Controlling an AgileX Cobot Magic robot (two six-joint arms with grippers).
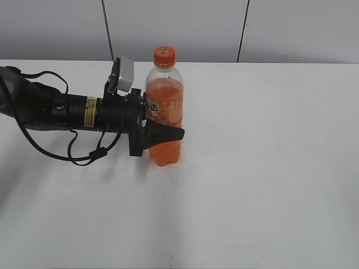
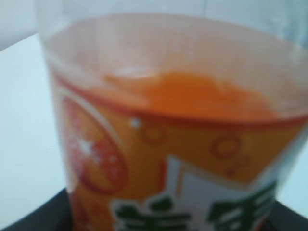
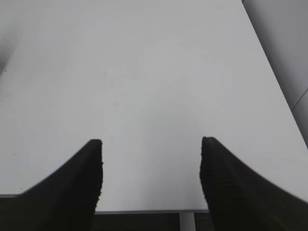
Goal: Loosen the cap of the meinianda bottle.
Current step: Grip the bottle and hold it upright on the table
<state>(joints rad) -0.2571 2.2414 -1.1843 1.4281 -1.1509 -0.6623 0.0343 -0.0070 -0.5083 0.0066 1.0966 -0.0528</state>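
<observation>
While the left tool [image 1: 164, 133] grips the upright bottle [image 1: 164, 120] mid-body on the surface [image 1: 269, 168], its cap [image 1: 164, 56] sits untouched, the right tool [image 3: 151, 178] gaping empty, so loosening remains.

Bottle upright on the table, left arm beside it

The bottle [image 1: 165, 112] stands left of the table's [image 1: 269, 168] centre, towards the back, with the cap [image 1: 164, 56] on top. The left arm [image 1: 61, 112] reaches in from the left edge, and its left gripper [image 1: 162, 126] is around the bottle's lower half. The right gripper [image 3: 150, 180] hangs over bare table, nothing between its fingers.
</observation>
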